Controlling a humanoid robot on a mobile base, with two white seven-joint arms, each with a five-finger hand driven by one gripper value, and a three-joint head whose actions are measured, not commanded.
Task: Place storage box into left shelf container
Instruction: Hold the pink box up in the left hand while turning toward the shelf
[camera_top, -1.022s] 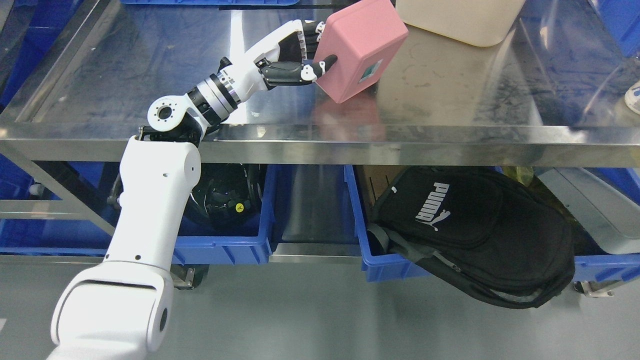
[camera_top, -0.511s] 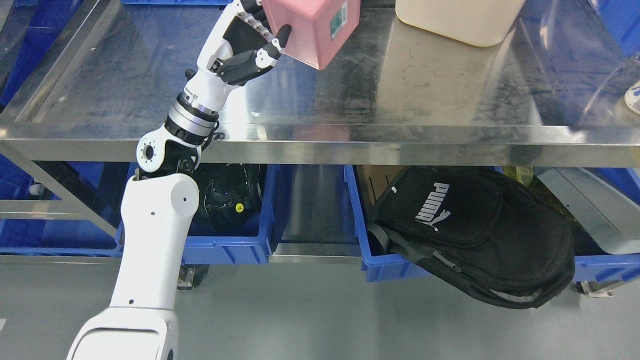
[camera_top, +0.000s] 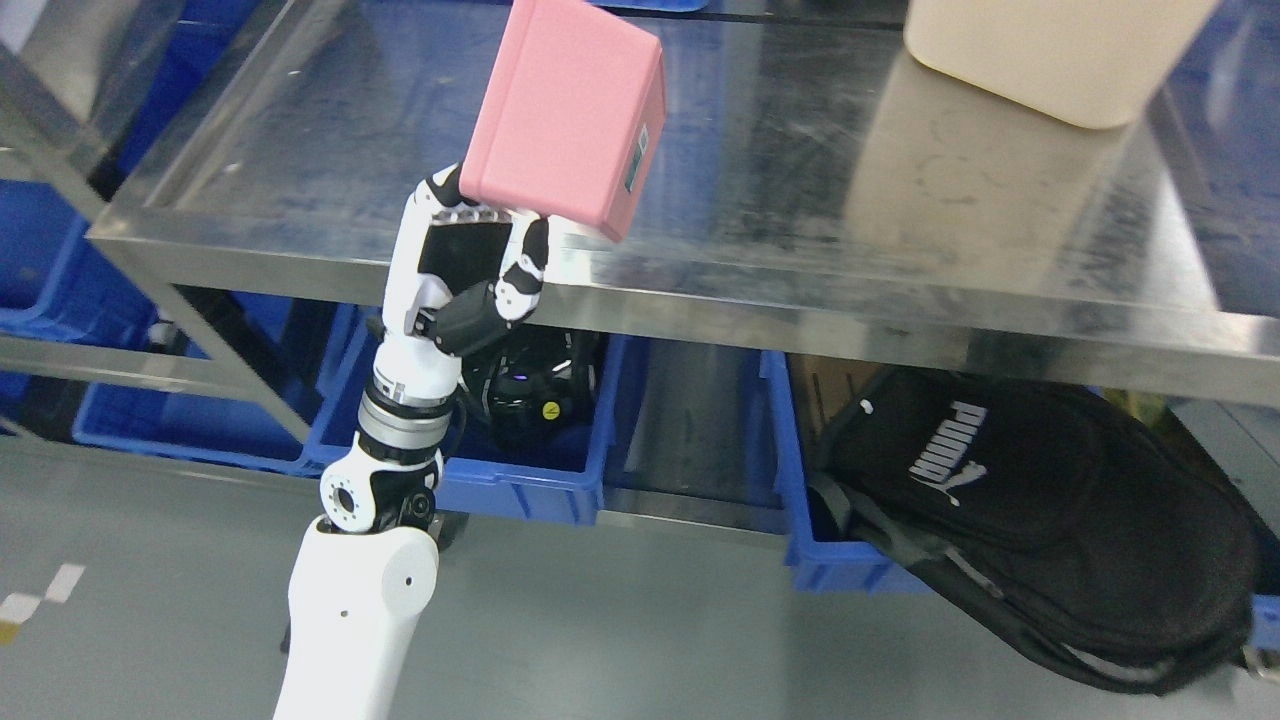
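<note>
Steel table (camera_top: 900, 230), scuffed and glossy, across the upper picture. Under its front edge, a black fabric backpack (camera_top: 1040, 540) bulging from a blue plastic bin (camera_top: 800, 520); left of it, another blue bin (camera_top: 540, 480) with dark gear inside. Cream rounded tub (camera_top: 1050, 50) at the far right corner. Pink box (camera_top: 565, 115), smooth and square-edged, held tilted above the front edge, perched atop the left hand (camera_top: 470, 265), fingers clasped on its lower end.

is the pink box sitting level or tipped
Tipped. The pink box is held up off the steel table by the left hand, one corner pointing down.
</note>
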